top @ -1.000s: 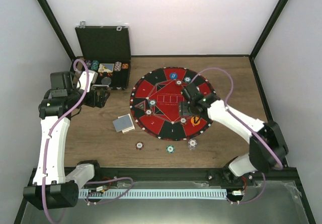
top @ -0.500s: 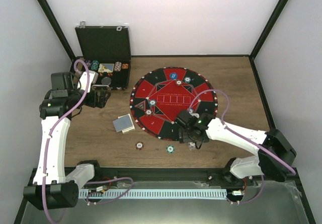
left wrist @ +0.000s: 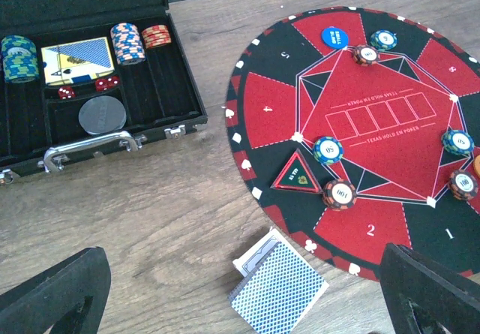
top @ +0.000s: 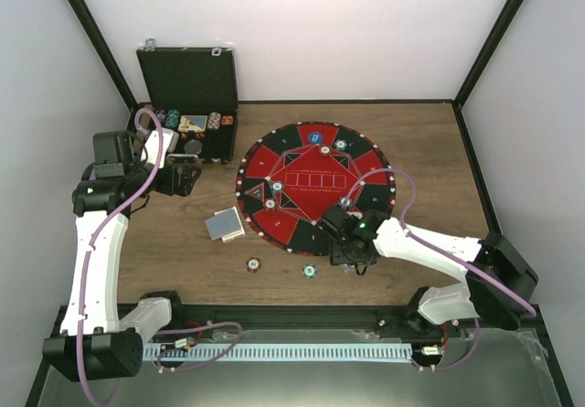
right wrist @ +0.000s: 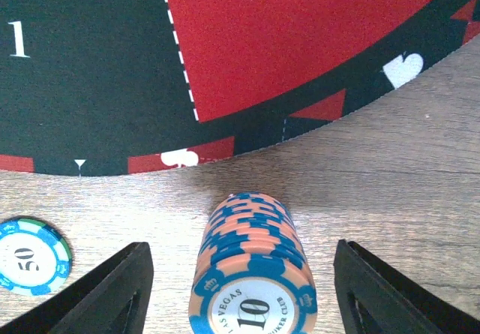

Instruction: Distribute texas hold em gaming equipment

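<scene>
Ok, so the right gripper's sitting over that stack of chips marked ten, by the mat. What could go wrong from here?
The chip stack is several chips tall, and the right gripper straddles it with a gap on each side. An off-centre or shallow squeeze may topple it or lift only the top chips. The loose 50 chip lies near one finger and could get knocked. The mat edge is just beyond the stack, so a low carry might snag it.
</scene>
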Tool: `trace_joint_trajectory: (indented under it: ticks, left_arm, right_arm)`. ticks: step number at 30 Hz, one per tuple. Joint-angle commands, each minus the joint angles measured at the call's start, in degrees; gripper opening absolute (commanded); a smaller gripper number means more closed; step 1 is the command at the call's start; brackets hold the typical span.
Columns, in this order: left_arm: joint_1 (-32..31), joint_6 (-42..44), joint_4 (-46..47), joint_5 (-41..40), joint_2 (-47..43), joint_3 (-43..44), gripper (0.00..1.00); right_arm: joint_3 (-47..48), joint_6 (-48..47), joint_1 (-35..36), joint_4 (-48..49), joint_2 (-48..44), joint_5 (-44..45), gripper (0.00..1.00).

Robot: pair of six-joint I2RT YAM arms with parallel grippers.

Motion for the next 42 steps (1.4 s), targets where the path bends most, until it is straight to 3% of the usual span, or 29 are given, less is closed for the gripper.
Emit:
trace_joint_trajectory:
  ticks: [1,18,33,42]
  left_arm:
    - [0.3,0.0,0.7,0.9,-0.4,-0.1,1.0]
    - [0.3,0.1,0.1,0.7,-0.1,1.1,1.0]
    - [0.3,0.5,0.1,0.2,-0.5,1.0,1.0]
    - [0.4,0.4,0.2,0.3,-0.6,0.9,1.0]
  right_arm:
    - [-0.2,0.5,0.5,1.1,0.4,0.3,0.66]
    - [-0.2,0.1,0.5,1.0,1.3,0.2,0.51]
    - [-0.1,0.4,0.5,-1.8,1.5,0.7,0.54]
    - [-0.3,0.0,0.6,-1.6,0.8,0.0,0.47]
